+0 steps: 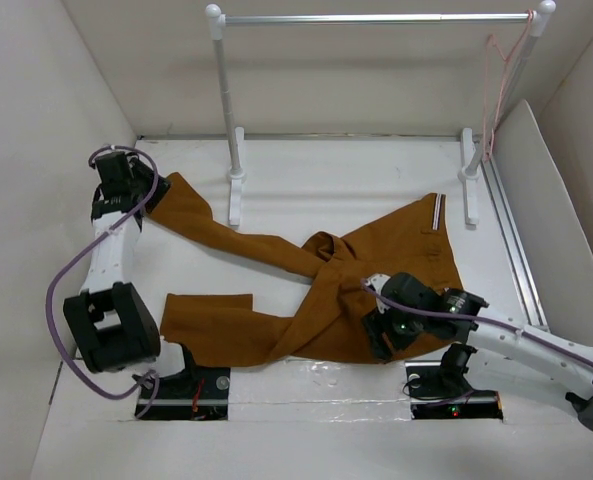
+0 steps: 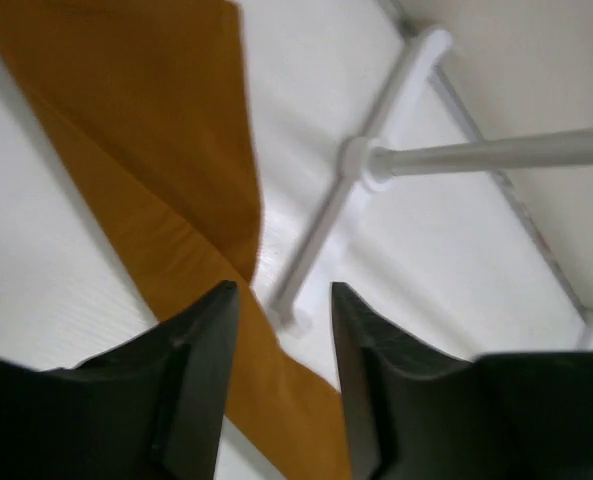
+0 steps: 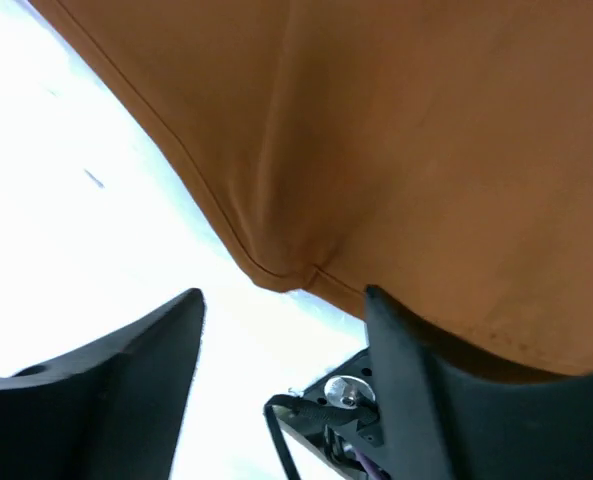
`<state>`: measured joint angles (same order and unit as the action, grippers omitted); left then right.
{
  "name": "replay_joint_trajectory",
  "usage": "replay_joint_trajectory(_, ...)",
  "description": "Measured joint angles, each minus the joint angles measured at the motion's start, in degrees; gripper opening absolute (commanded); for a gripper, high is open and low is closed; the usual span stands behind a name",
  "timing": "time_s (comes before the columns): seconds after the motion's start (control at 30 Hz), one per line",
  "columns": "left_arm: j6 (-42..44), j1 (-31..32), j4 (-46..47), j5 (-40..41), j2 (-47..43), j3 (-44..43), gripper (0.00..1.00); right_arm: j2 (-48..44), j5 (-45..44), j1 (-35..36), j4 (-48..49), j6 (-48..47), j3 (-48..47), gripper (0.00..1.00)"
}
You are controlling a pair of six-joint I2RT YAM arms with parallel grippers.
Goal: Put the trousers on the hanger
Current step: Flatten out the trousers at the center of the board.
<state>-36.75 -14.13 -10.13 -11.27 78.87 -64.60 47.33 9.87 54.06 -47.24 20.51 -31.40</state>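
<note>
Rust-brown trousers (image 1: 306,290) sprawl on table (image 1: 356,180); hanger (image 1: 487,100) hangs on rail (image 1: 376,18).

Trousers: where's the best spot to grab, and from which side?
Grip the trousers at the far leg's cuff. It lies flat, with a free edge right beside the left end effector. Probably best to come in low from the left and slide one finger under the hem. Skip the middle fold, where the layers are bunched.
</note>
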Motion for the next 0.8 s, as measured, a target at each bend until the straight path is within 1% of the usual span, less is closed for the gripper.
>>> replay_joint_trajectory(0.03, 0.5, -0.3, -0.9, 0.8, 1.9, -0.9, 0.46, 0.8, -0.6, -0.2, -0.5, -0.4, -1.7, 0.74)
replay_joint_trajectory(0.07, 1.0, -0.6, -1.7, 1.8, 4.2, -1.8, 0.58, 1.8, -0.9, -0.6, -0.7, -0.9, -3.7, 0.74)
replay_joint_trajectory(0.1, 1.7, -1.0, -2.4, 3.1, 6.6, -2.7, 0.59, 3.1, -1.1, -1.2, -0.8, -1.7, -6.0, 0.73)
replay_joint_trajectory(0.13, 1.9, -1.3, -3.3, 4.2, 9.1, -3.5, 0.62, 4.5, -1.4, -1.8, -0.4, -2.7, -8.2, 0.54)
replay_joint_trajectory(0.2, 2.3, -1.7, -4.9, 6.1, 13.4, -5.2, 0.63, 6.8, -1.7, -2.9, 0.8, -4.9, -12.1, 0.33)
replay_joint_trajectory(0.23, 2.4, -1.8, -5.8, 7.0, 15.5, -6.4, 0.63, 7.6, -1.8, -3.2, 1.4, -5.6, -13.5, 0.19)
replay_joint_trajectory(0.27, 2.4, -1.8, -6.3, 7.6, 17.2, -7.5, 0.63, 8.3, -1.9, -3.6, 2.3, -6.5, -14.7, 0.16)
replay_joint_trajectory(0.3, 2.4, -1.8, -6.9, 8.1, 18.9, -8.9, 0.63, 8.7, -1.9, -4.0, 3.1, -7.0, -15.5, 0.16)
replay_joint_trajectory(0.37, 2.1, -1.8, -7.5, 9.7, 22.4, -12.3, 0.62, 9.1, -1.9, -4.7, 4.4, -8.1, -16.4, 0.23)
replay_joint_trajectory(0.4, 1.9, -1.8, -7.7, 10.4, 24.2, -14.0, 0.62, 9.3, -1.8, -5.0, 4.9, -8.5, -16.6, 0.31)
replay_joint_trajectory(0.43, 1.7, -1.8, -8.2, 11.1, 26.1, -15.9, 0.62, 9.4, -1.7, -5.2, 5.3, -8.8, -16.7, 0.46)
replay_joint_trajectory(0.47, 1.5, -1.7, -8.5, 11.8, 27.8, -17.6, 0.62, 9.5, -1.6, -5.7, 5.4, -9.0, -16.7, 0.52)
replay_joint_trajectory(0.5, 1.3, -1.7, -9.0, 12.5, 29.7, -19.4, 0.62, 9.5, -1.3, -6.1, 5.4, -9.8, -16.7, 0.60)
replay_joint_trajectory(0.6, 0.8, -1.7, -11.0, 14.2, 35.5, -23.8, 0.60, 9.4, -1.0, -8.3, 5.4, -10.8, -16.7, 0.62)
replay_joint_trajectory(0.7, 0.6, -1.7, -12.5, 15.3, 40.1, -25.4, 0.57, 9.2, -0.7, -12.0, 5.4, -12.2, -16.7, 0.63)
replay_joint_trajectory(0.73, 0.3, -1.7, -13.4, 16.6, 41.0, -25.4, 0.50, 9.2, -0.5, -13.3, 5.4, -12.8, -16.7, 0.63)
replay_joint_trajectory(0.77, 0.3, -1.7, -13.4, 16.6, 41.6, -25.6, 0.46, 9.1, -0.5, -14.4, 5.4, -13.6, -16.7, 0.63)
replay_joint_trajectory(0.8, 0.3, -1.7, -13.5, 16.7, 41.4, -25.6, 0.46, 9.0, -0.5, -15.4, 5.4, -13.6, -16.7, 0.63)
